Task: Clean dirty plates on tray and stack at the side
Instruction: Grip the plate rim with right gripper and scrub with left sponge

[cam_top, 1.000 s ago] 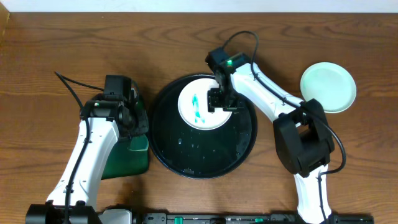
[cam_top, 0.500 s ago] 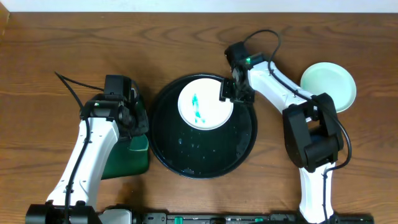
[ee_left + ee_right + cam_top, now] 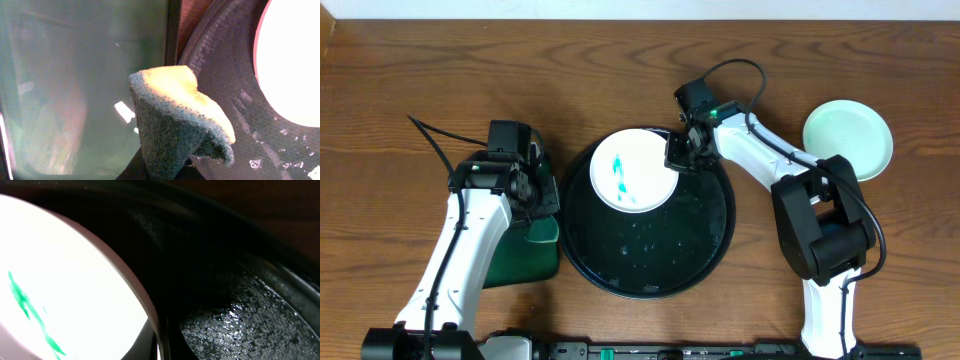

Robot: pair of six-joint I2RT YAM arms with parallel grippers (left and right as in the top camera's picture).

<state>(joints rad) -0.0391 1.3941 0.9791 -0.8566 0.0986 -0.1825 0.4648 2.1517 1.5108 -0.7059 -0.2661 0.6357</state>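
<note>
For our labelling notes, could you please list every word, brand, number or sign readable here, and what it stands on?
None: no view shows any readable word, number, brand or sign.
The teal marks on the white plate are smears, not writing.
The black tray, green tray and sponge are plain.

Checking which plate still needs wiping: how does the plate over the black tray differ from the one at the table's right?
The tray plate carries teal smears; the side plate shows none. The tray plate overlaps the black tray's upper left rim; the side plate lies on bare wood. The right gripper's jaws are shut on the tray plate's edge; nothing touches the side plate. Both are round and similar in size.
</note>
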